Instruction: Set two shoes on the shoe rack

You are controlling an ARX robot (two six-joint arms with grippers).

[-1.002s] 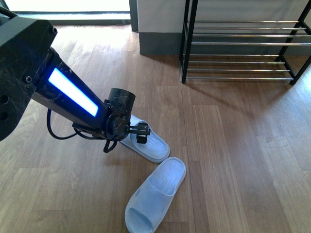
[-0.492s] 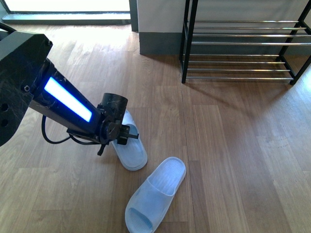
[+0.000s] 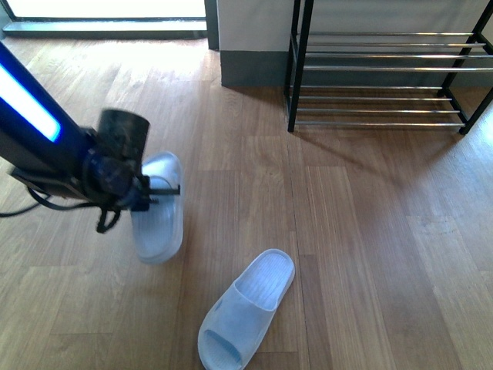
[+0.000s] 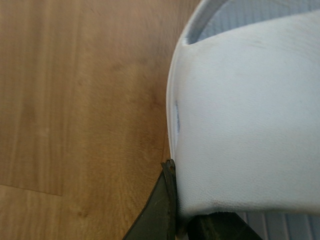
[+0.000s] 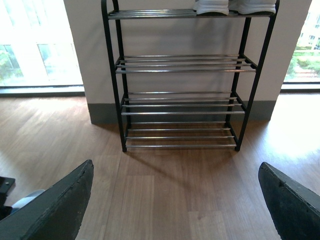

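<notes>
My left gripper (image 3: 154, 194) is shut on a pale blue slide (image 3: 158, 220), which hangs blurred over the wood floor at the left of the front view. In the left wrist view the slide's strap (image 4: 245, 115) fills the right half of the picture, with a dark finger (image 4: 160, 210) pressed against its edge. The other pale blue slide (image 3: 246, 308) lies flat on the floor near the front. The shoe rack (image 3: 385, 69) stands at the far right against the wall. My right gripper (image 5: 175, 210) is open, facing the shoe rack (image 5: 182, 100), with nothing between its fingers.
White soles of shoes (image 5: 235, 6) show on the rack's top tier; the lower tiers of chrome rods hold nothing. A grey-skirted wall (image 3: 254, 46) stands beside the rack. Bright windows lie to either side.
My left arm has swung to the left, carrying the slide away from the other slide. The slide on the floor has not moved.
</notes>
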